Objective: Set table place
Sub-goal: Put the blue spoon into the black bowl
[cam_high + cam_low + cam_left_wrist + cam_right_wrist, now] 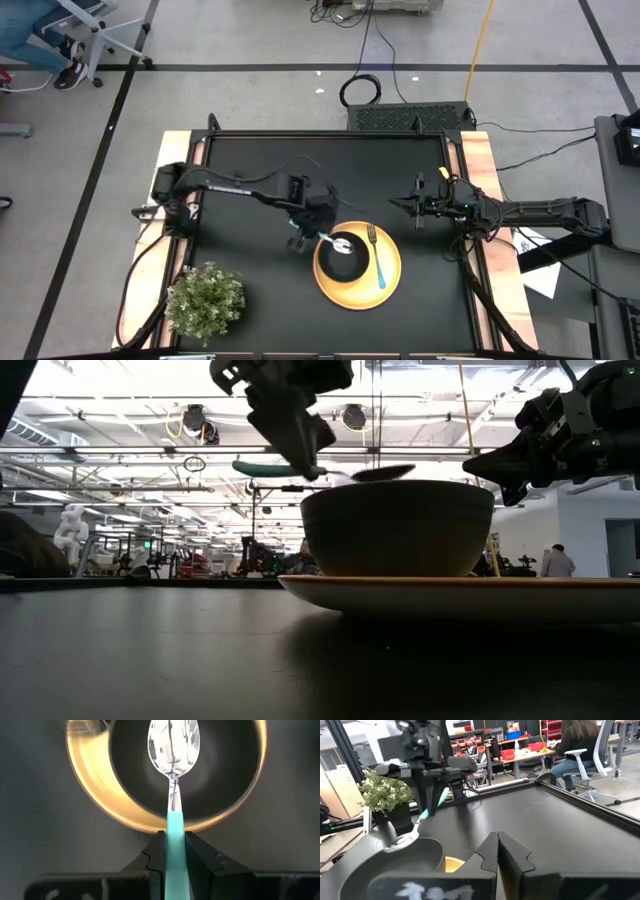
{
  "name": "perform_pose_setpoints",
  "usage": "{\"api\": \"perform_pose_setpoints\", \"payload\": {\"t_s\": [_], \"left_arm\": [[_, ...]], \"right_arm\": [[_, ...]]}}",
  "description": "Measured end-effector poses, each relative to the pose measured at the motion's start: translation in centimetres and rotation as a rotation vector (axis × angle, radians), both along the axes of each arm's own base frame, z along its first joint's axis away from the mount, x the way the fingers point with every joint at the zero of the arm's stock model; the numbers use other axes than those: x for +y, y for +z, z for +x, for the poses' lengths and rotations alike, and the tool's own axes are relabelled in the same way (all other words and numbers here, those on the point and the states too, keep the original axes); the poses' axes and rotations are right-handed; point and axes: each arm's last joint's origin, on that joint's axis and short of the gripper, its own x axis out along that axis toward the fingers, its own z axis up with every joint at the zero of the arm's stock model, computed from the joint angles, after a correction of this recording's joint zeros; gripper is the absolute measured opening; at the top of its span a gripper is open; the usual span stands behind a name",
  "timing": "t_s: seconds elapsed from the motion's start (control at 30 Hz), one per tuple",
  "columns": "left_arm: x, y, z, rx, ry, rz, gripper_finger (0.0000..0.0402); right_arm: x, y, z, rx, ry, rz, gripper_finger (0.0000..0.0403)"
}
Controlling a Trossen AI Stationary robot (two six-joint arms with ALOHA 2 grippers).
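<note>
A round yellow plate [385, 290] lies on the black table [260, 170], near its front edge. A black bowl [343, 262] stands on the plate's left part. A teal-handled fork [377, 255] lies on the plate to the right of the bowl. My left gripper [318, 235] is shut on a teal-handled metal spoon [173, 750] just left of the bowl. The spoon's bowl [385, 472] is over the black bowl [397, 528]. My right gripper [393, 205] hangs shut and empty above the table, beyond the plate's far right side. My left gripper pinches the spoon's teal handle [175, 827] between its two fingers, which lie on the handle's two sides. The fingers slant down from the table's left and far side. The spoon lies about level and points over the black bowl's rim [330, 490]. Whether it touches the rim, I cannot tell.
A green bushy potted plant [205, 298] stands at the table's near left corner. Light wooden strips [480, 165] run along the table's left and right sides. Bare black top lies beyond the plate. A person on a chair [580, 745] shows in the room behind.
</note>
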Motion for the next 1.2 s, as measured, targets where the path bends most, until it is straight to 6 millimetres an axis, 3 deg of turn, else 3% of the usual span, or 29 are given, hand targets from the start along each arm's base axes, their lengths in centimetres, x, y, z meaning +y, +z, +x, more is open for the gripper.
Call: {"api": "perform_pose_setpoints", "payload": {"t_s": [0.2, 0.53, 0.9, 1.2], "left_arm": [[-0.7, -0.3, 1.2, 0.055, -0.041, 0.074, 0.0048], [-0.8, 1.8, 1.9, 0.075, -0.038, 0.16, 0.0048], [-2.3, -1.2, 3.7, 0.277, -0.05, 0.412, 0.0048], [-3.2, -1.2, 3.6, 0.274, -0.057, 0.468, 0.0048]], "right_arm": [[0.0, 0.0, 0.0, -0.002, 0.0, 0.0, 0.0], [0.0, 0.0, 0.0, -0.004, 0.0, 0.0, 0.0], [0.0, -0.1, 0.1, 0.005, 0.0, 0.001, 0.0], [0.0, -0.1, 0.1, 0.004, 0.0, 0.001, 0.0]]}}
